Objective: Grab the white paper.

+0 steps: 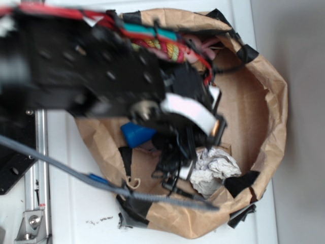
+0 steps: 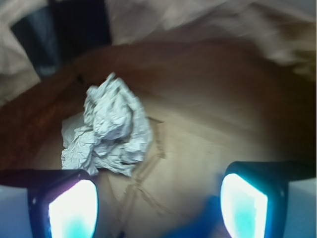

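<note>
Looking down the wrist view, I see my gripper [image 2: 157,198] with jaws spread wide and nothing between them. Just beyond the left finger [image 2: 69,203] lies the paper [image 2: 110,129], left of the gap's centre, its long axis running near to far, slightly tilted. It rests on the bag [image 2: 198,119] floor; I judge a leftward shift is needed first.

Off-white, grey-creased white paper [image 2: 106,129]; brown paper bag [image 1: 269,101] with black tape patches; blue bottle [image 1: 136,134].
</note>
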Controlling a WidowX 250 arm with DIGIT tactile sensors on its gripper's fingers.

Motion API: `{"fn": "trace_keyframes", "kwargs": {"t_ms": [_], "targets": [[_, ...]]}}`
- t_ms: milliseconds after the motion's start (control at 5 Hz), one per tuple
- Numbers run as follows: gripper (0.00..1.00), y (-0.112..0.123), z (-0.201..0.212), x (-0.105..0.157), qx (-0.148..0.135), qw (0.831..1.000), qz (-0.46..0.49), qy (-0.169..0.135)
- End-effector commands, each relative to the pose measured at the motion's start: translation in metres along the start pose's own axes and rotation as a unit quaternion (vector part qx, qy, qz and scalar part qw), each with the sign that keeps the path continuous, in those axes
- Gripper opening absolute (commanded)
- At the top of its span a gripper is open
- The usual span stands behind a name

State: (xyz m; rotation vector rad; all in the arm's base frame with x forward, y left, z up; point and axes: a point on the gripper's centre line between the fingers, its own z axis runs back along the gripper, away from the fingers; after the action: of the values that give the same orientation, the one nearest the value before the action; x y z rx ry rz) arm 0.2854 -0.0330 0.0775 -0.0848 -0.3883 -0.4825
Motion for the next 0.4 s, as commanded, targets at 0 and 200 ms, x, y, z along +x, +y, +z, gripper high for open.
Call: {"fn": "trace_keyframes", "kwargs": {"t_ms": [0, 200], "targets": [[1.0, -0.031, -0.022, 0.041, -0.021, 1.0, -0.013, -0.017], [1.0, -0.03, -0.042, 0.043, -0.003, 1.0, -0.006, -0.002]]}}
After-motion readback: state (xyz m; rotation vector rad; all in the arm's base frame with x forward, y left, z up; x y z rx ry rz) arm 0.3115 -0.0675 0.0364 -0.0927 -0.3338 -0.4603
